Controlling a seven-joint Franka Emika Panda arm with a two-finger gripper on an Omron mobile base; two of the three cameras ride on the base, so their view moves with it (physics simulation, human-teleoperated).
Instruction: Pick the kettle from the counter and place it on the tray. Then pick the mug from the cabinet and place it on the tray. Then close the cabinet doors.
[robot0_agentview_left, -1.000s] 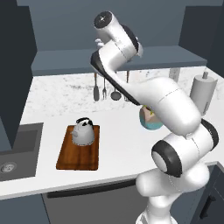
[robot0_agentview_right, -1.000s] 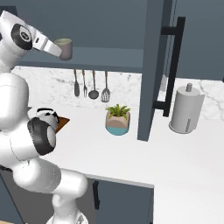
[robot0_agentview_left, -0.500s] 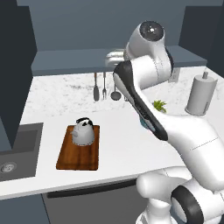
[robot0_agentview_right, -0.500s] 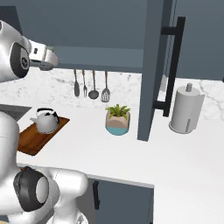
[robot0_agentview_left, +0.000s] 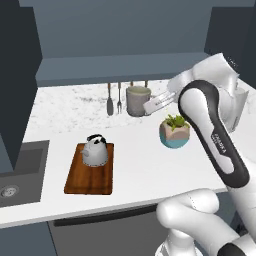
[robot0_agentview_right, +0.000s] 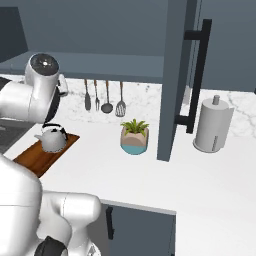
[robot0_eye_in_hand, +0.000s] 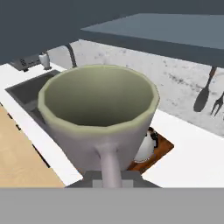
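Note:
The pale beige-grey mug (robot0_agentview_left: 137, 100) hangs in the air over the white counter (robot0_agentview_left: 135, 165), up and to the right of the tray, with my gripper (robot0_agentview_left: 151, 105) shut on its handle side. The hand view looks into the empty mug (robot0_eye_in_hand: 98, 107) from behind its handle. The silver-grey kettle (robot0_agentview_left: 95, 150) stands upright on the reddish-brown tray (robot0_agentview_left: 90, 177); from the other side the kettle (robot0_agentview_right: 52, 139) and tray (robot0_agentview_right: 35, 159) sit at the left. Behind the mug, the kettle (robot0_eye_in_hand: 146, 146) peeks out. Cabinet doors stand open: left door (robot0_agentview_left: 17, 80), right door (robot0_agentview_right: 175, 75).
A teal-and-tan plant pot (robot0_agentview_left: 174, 132) stands on the counter just right of and below the mug. Utensils (robot0_agentview_left: 114, 99) hang on the backsplash. The dark sink (robot0_agentview_left: 20, 172) lies left of the tray. A paper towel roll (robot0_agentview_right: 212, 125) stands at the far right.
The arm has swung down from the cabinet with the mug in its grip, so the mug now hangs lower over the counter. Kettle and tray have not moved.

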